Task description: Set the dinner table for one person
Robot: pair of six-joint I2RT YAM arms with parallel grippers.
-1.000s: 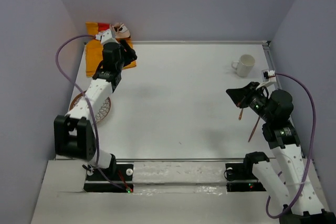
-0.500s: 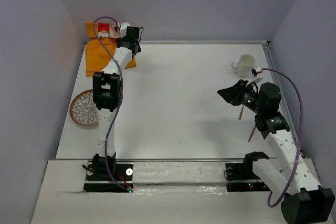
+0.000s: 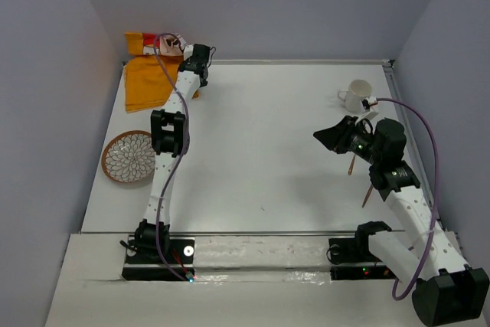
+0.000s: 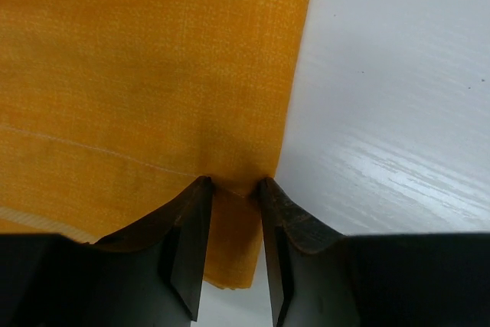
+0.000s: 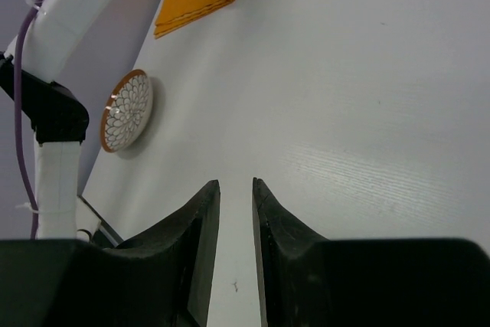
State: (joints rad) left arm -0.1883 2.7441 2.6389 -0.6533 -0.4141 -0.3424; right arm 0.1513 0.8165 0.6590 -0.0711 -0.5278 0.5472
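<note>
The white dinner table fills the top view. An orange placemat lies folded at its far left corner. My left gripper reaches out to the mat's right corner. In the left wrist view its jaws pinch the orange cloth at its edge, bare table to the right. A patterned plate sits at the left edge. A white mug stands far right. My right gripper hovers over the right side, empty, its jaws a narrow slit apart.
Two brown chopsticks lie on the table under my right arm, near the right rail. The plate and placemat also show far off in the right wrist view. Purple walls enclose three sides.
My left arm has lowered its gripper to the placemat's corner, uncovering the plate. My right gripper has drifted slightly left.
</note>
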